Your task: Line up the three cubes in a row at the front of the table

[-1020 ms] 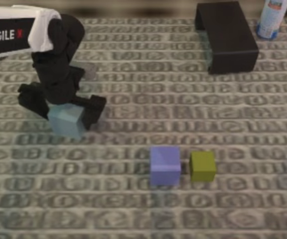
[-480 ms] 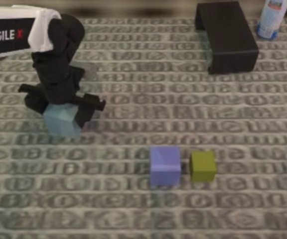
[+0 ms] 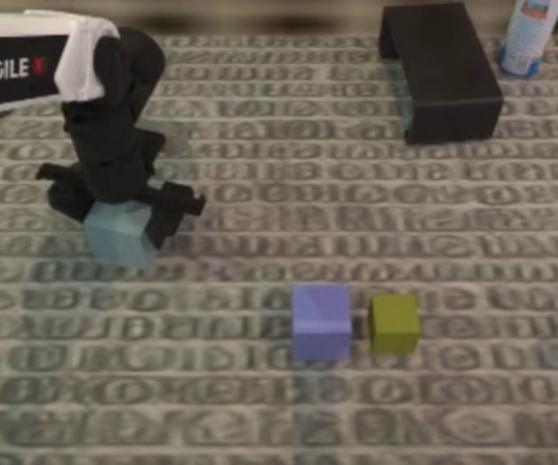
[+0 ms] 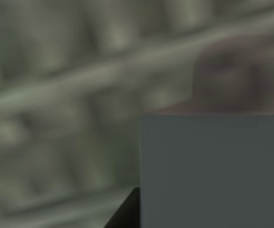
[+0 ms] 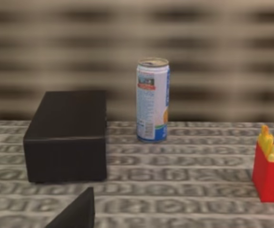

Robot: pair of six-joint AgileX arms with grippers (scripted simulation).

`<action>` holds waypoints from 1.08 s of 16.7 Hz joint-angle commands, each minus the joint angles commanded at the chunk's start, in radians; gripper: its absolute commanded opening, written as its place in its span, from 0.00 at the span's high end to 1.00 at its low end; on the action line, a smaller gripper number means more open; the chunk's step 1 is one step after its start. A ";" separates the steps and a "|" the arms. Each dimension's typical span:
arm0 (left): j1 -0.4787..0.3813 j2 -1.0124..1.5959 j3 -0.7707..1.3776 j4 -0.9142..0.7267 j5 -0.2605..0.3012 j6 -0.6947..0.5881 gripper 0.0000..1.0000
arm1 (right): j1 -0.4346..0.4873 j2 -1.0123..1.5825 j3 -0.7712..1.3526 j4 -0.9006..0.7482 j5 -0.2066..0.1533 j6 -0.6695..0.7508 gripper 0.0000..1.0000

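My left gripper point(image 3: 119, 208) is at the left of the table point(image 3: 453, 407), shut on the large pale blue-grey cube point(image 3: 121, 237) from above, with a finger on either side. In the left wrist view that cube point(image 4: 213, 171) fills the lower part, with one dark finger point(image 4: 125, 213) against its edge. The lavender-purple cube point(image 3: 321, 322) and the small olive-yellow cube point(image 3: 394, 323) sit side by side near the table's middle front, a small gap between them. My right arm is outside the top view; its wrist view shows one dark finger point(image 5: 77, 213) far off to the side.
A big black box point(image 3: 441, 68) lies at the back right, with a white and blue can point(image 3: 529, 34) beside it. The right wrist view shows the box point(image 5: 66, 135), the can point(image 5: 152, 99) and a red fries carton point(image 5: 269, 166).
The left gripper's fingers drew in against the pale blue-grey cube, which shifted slightly left. Over the last half second nothing moved. The other two cubes stayed put.
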 joint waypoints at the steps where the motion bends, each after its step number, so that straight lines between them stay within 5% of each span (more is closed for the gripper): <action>1: 0.000 0.000 0.000 0.000 0.000 0.000 1.00 | 0.000 0.000 0.000 0.000 0.000 0.000 0.00; 11: 0.018 -0.074 0.154 -0.225 0.000 -0.002 1.00 | 0.000 0.000 0.000 0.000 0.000 0.000 0.00; 18: 0.004 -0.087 0.159 -0.239 -0.001 -0.015 1.00 | 0.000 0.000 0.000 0.000 0.000 0.000 0.00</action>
